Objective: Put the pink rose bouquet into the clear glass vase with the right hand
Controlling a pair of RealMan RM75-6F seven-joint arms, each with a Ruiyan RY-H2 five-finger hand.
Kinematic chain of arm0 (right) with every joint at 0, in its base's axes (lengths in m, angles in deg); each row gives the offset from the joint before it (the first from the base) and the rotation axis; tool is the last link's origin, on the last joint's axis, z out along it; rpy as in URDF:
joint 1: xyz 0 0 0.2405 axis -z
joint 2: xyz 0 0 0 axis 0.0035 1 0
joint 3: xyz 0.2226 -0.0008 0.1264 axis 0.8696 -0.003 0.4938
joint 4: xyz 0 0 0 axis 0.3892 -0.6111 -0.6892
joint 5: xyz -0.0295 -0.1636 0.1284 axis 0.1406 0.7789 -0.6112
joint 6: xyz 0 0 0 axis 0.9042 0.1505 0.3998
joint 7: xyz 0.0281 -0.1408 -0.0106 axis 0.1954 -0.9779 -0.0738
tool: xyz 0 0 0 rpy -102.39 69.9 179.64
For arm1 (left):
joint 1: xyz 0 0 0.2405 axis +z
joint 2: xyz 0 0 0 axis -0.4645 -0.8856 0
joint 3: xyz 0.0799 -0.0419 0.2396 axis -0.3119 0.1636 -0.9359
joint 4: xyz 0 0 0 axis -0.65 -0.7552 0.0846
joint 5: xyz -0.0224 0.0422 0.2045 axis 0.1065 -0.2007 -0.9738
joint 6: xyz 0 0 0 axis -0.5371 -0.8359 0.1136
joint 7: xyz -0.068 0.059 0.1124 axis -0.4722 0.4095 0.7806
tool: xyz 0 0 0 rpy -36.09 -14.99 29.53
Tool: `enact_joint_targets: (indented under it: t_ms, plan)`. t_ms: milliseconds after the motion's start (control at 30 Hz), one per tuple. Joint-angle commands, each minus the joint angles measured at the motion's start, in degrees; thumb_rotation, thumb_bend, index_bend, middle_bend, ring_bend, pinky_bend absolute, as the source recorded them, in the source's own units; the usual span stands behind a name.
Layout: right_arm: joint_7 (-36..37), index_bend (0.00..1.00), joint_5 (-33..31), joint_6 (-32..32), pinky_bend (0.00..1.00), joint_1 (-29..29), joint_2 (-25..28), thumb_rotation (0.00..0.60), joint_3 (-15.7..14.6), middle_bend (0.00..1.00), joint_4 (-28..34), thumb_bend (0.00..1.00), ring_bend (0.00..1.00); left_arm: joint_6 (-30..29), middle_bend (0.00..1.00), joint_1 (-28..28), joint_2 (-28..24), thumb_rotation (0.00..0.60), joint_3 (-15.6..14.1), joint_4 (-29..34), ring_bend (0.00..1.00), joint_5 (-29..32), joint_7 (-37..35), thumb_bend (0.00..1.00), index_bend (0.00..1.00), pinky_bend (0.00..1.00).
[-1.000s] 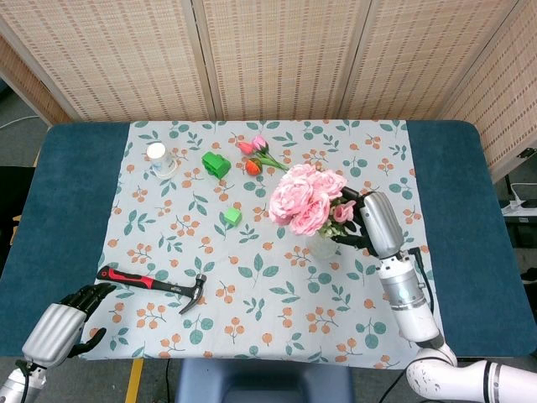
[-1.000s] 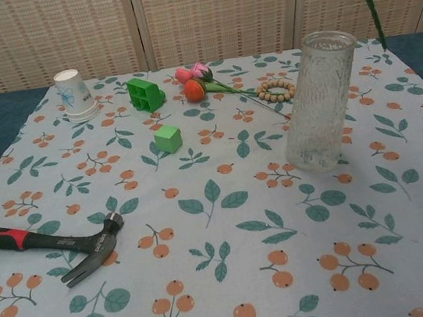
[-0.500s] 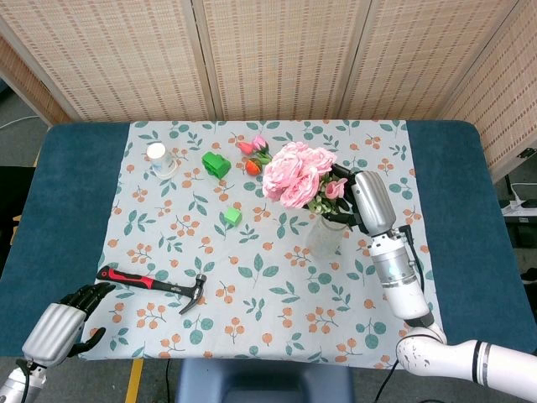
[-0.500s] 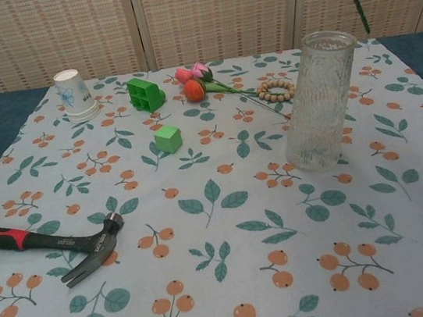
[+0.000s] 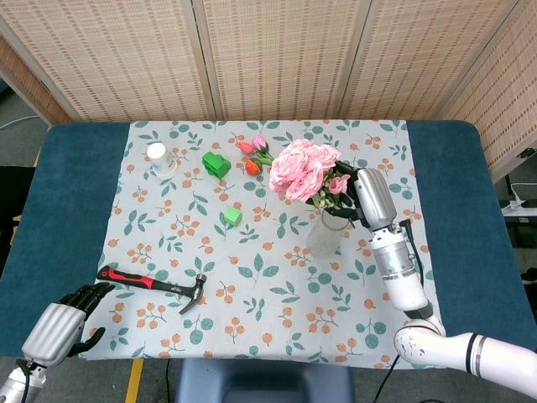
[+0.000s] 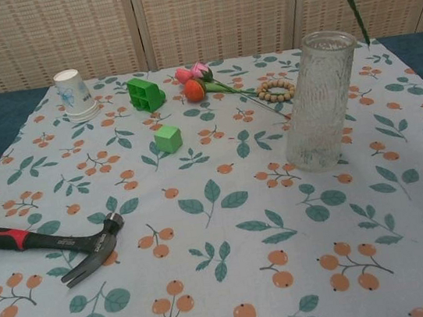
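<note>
A: Pink rose bouquet (image 5: 304, 170) held aloft over clear glass vase (image 6: 320, 101); right hand (image 5: 364, 198) fingers wrapped round the stems.

B: Light, top-heavy, floppy. Grip low on stems; glass probably tips easily.

A: Left hand (image 5: 63, 326) idle, fingers loosely curled, holding nothing.

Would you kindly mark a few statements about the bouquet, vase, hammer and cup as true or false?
1. The right robot hand holds the pink rose bouquet. True.
2. The bouquet's stems already sit inside the clear glass vase. False: the stem tip hangs above the rim.
3. The hammer lies on its side on the cloth. True.
4. The paper cup stands mouth up. False: it is upside down.
</note>
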Motion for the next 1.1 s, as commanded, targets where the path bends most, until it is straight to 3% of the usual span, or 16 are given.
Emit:
enact_joint_targets:
  t_ms: [33, 333, 900, 1100]
  plan:
    - [0.8, 0.76, -0.1, -0.5, 1.00, -0.7, -1.0, 0.600, -0.4, 0.96, -1.9, 0.75, 1.00, 0.0, 0.14, 0.0, 0.0, 0.600, 0.1, 0.0, 0.18, 0.2, 0.0, 0.33, 0.11, 0.41]
    - [3.2, 0.76, 1.0, -0.7, 1.00, -1.3, -2.6, 0.600, -1.5, 0.96, -4.7, 0.75, 1.00, 0.0, 0.14, 0.0, 0.0, 0.600, 0.2, -0.1, 0.18, 0.3, -0.1, 0.33, 0.12, 0.41]
    - [0.6, 0.76, -0.9, -0.9, 1.00, -5.5, -5.2, 0.600, 1.0, 0.96, -5.3, 0.75, 1.00, 0.0, 0.14, 0.0, 0.0, 0.600, 0.2, -0.2, 0.18, 0.5, 0.0, 0.33, 0.11, 0.41]
    - [2.8, 0.76, -0.7, -2.6, 1.00, -6.7, -6.6, 0.600, 0.6, 0.96, -9.9, 0.75, 1.00, -0.1, 0.14, 0.1, 0.0, 0.600, 0.3, -0.2, 0.18, 0.6, 0.2, 0.33, 0.11, 0.41]
